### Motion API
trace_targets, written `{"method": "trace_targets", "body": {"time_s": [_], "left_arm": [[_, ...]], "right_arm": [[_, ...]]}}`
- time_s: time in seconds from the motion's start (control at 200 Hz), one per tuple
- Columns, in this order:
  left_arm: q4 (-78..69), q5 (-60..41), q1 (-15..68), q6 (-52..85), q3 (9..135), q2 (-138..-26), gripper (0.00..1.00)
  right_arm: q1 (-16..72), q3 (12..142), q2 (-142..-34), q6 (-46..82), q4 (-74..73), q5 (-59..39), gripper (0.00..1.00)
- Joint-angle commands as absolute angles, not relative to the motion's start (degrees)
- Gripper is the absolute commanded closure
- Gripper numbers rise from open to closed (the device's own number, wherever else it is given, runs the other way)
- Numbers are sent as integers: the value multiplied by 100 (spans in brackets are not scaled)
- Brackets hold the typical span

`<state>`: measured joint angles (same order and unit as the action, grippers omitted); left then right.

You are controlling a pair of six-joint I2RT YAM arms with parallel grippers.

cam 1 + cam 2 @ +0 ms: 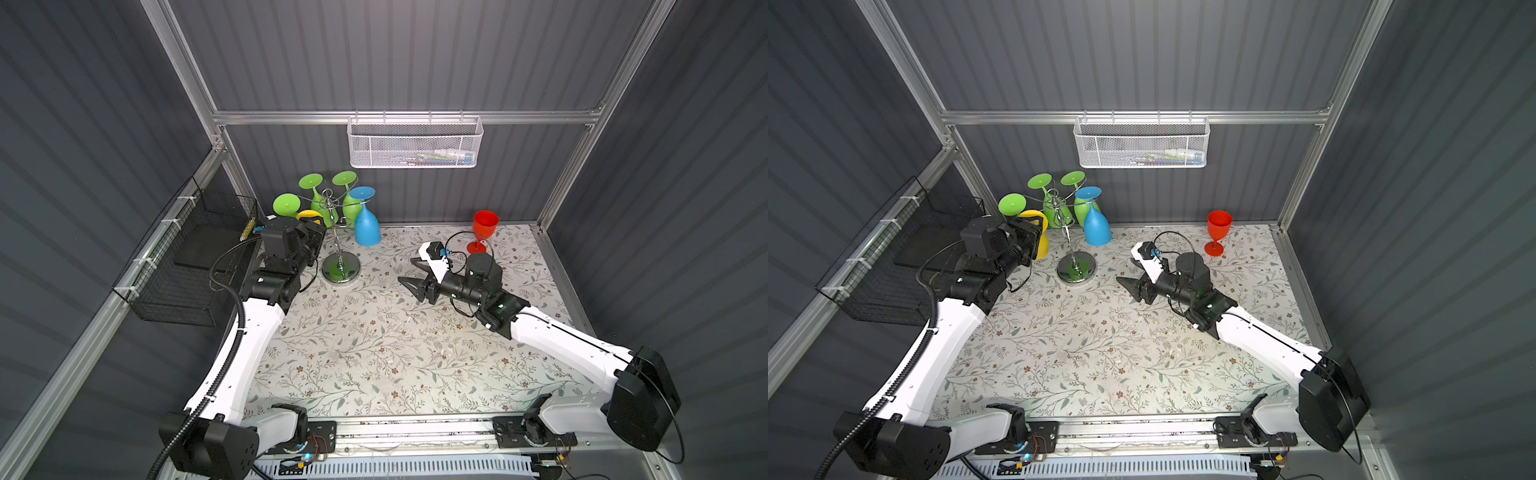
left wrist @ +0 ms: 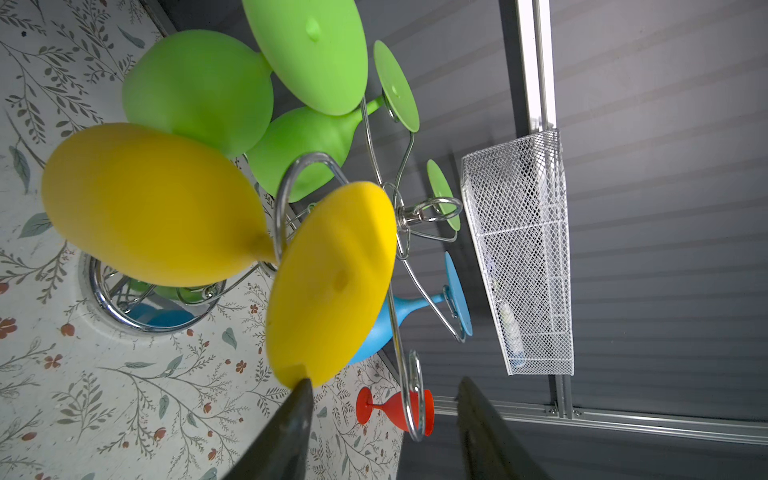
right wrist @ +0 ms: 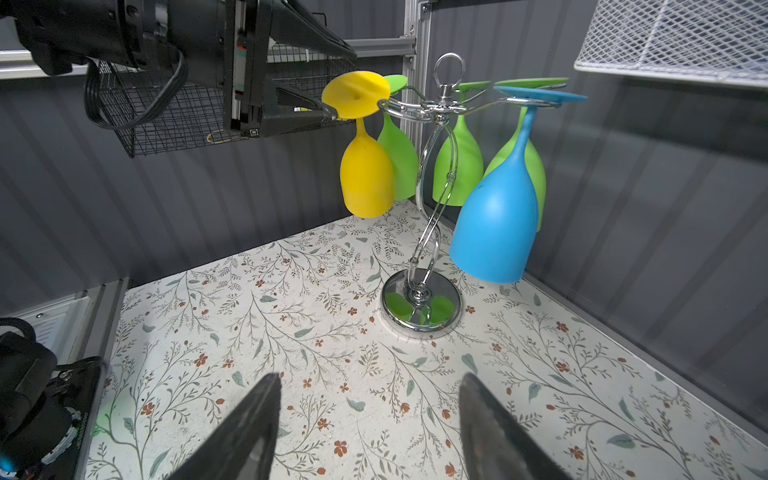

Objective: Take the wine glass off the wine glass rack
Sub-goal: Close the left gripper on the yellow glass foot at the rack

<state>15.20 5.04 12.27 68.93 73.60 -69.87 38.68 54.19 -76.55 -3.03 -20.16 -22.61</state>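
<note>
The yellow wine glass (image 3: 367, 183) hung bowl-down from a curled arm of the wine glass rack (image 3: 395, 303), which stood on the flowered surface (image 1: 374, 353) near the back wall, left of the middle. The left tool (image 2: 385, 382) sat level with the glass's foot, its jaws apart. One fingertip (image 3: 330, 112) touched the foot's rim and the other was clear of it. Three green glasses (image 3: 457, 166) and a blue glass (image 3: 494, 232) hung from other arms. The right tool (image 3: 370, 376) hovered high over the surface, jaws apart and empty, well apart from the rack. A red glass (image 1: 484, 230) stood upright near the back wall.
</note>
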Motion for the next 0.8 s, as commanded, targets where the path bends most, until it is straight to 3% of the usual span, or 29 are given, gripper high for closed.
{"method": "trace_targets", "body": {"time_s": [0.0, 0.796], "left_arm": [[1723, 453, 1195, 6782, 7526, -6986, 31], [2175, 490, 1195, 6674, 7766, -6864, 22]], "right_arm": [[3894, 5417, -7697, -290, -2180, -2274, 31], [3890, 5424, -7698, -281, -2154, -2294, 31]]}}
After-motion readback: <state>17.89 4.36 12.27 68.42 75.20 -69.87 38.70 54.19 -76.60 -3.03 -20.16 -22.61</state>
